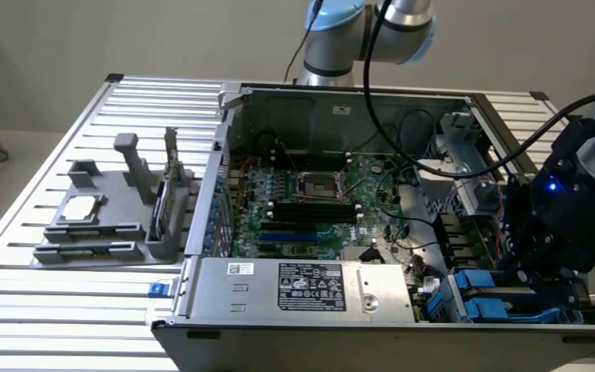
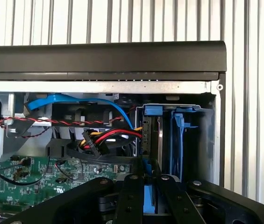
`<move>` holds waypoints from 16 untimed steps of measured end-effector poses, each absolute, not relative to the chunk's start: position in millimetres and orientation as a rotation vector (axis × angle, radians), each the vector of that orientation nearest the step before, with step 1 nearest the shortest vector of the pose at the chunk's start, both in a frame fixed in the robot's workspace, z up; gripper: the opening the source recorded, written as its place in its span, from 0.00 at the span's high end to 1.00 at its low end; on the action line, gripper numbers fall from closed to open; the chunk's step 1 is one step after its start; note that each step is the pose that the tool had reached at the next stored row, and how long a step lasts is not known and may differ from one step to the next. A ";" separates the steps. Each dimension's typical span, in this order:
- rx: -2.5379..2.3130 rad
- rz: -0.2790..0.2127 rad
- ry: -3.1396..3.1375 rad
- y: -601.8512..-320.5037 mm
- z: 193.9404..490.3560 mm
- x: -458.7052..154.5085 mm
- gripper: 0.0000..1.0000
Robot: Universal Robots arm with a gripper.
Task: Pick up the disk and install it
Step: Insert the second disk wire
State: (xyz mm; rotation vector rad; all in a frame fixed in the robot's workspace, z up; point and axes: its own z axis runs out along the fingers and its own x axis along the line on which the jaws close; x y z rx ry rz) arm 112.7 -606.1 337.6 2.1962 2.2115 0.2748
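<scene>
The big open computer case (image 1: pixel 401 194) is sitting on a ribbed metal table (image 1: pixel 60 310). The gripper (image 2: pixel 146 179) is hanging low in the case's crowded corner — cables are close by — with its black fingers (image 2: pixel 131 196) squeezing the disk (image 2: pixel 148 198), a flat thing with blue plastic rails.

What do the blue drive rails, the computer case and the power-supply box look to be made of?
Blue rails: likely plastic, with uniform bright colour and a moulded look. Computer case: bare sheet metal, dull grey, with folded edges. Power-supply box: grey metal with a matte finish and a printed paper-like label.
</scene>
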 end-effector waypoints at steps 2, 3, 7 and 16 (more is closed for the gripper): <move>2.196 0.275 2.212 -605.5 337.6 112.7 0.83; 2.196 0.275 2.212 -605.5 337.6 112.7 0.83; 2.196 0.275 2.212 -605.5 337.6 113.2 0.83; 2.196 0.275 2.212 -605.5 337.1 114.5 0.83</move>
